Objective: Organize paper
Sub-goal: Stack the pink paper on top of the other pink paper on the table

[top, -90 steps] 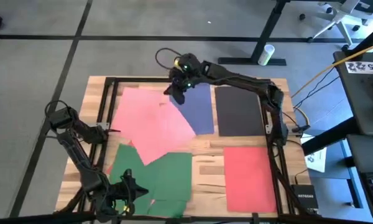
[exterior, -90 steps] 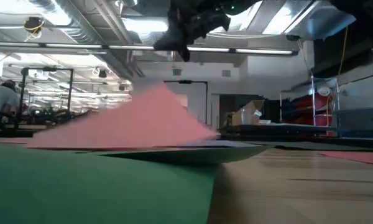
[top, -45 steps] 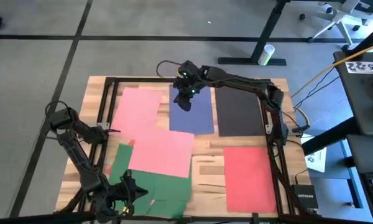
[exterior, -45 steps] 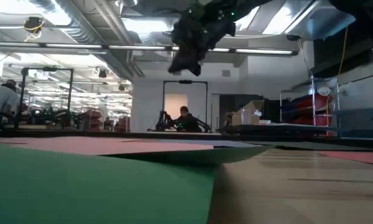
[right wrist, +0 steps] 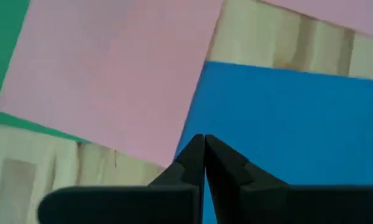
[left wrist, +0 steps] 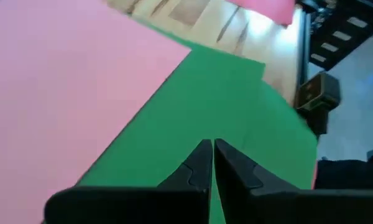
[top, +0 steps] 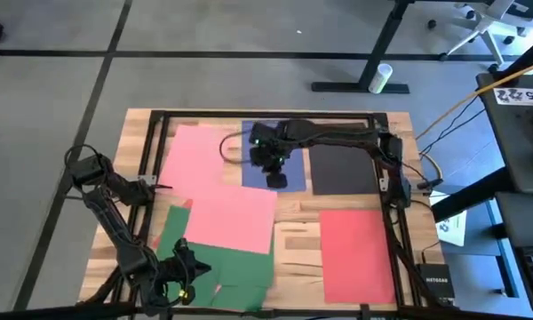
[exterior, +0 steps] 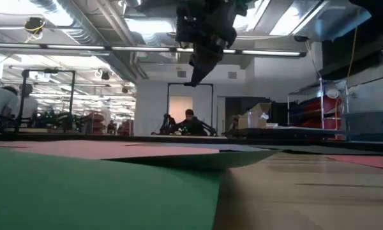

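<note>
Table (top: 295, 233): sheets lie flat, nothing tall on top, so passage above the surface is open nearly everywhere. Bare wood strip runs between the lower pink sheet (top: 232, 218) and red sheet (top: 356, 255), toward the near edge. Another bare strip sits below the black sheet (top: 342, 169).

Obstacles: right arm reaches from the right edge across the black sheet; its gripper (top: 274, 179), fingers pressed together, hangs over the blue sheet (top: 293, 153), well above it in the low view. Left arm folds along the left edge, its gripper (left wrist: 212, 163) closed over the green sheet (top: 242, 266) at the near-left corner. Black frame (top: 156, 151) rails border the table.
</note>
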{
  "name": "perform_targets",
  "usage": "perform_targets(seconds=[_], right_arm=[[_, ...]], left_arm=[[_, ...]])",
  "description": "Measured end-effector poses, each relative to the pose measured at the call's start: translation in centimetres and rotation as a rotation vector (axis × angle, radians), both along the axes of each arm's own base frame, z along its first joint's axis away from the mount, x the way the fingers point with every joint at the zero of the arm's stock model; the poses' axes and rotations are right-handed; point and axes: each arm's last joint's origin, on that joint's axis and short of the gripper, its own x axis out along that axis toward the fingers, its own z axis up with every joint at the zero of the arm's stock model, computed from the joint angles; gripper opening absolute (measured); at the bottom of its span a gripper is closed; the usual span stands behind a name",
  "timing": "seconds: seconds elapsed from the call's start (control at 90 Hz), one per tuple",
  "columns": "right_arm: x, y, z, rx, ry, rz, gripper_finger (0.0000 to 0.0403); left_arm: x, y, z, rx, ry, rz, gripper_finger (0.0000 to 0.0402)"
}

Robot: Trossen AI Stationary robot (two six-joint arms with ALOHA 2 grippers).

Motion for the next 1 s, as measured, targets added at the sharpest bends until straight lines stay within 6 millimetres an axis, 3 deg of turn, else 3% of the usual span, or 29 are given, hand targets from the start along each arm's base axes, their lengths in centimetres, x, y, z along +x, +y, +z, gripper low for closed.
perform_targets(seconds=[0.267,0.567,0.822,1.0], right_arm=[[0.3,2.4,0.0,-0.010,-0.001,0.061,0.0000],[0.4,2.4,0.0,-0.012,-0.013,0.059,0.0000],[0.6,2.4,0.1,-0.017,-0.031,0.064,0.0000],[0.1,2.3,-1.8,-0.024,0.025,0.098,0.0000]], left_arm=[[-0.4,-0.3,-0.4,-0.106,0.175,-0.080,0.0000],[-1.2,-0.5,-1.0,-0.224,0.456,-0.166,0.0000],[-2.2,1.5,-1.7,-0.113,0.578,0.015,0.0000],[-2.5,1.9,-2.6,-0.122,0.580,0.036,0.0000]])
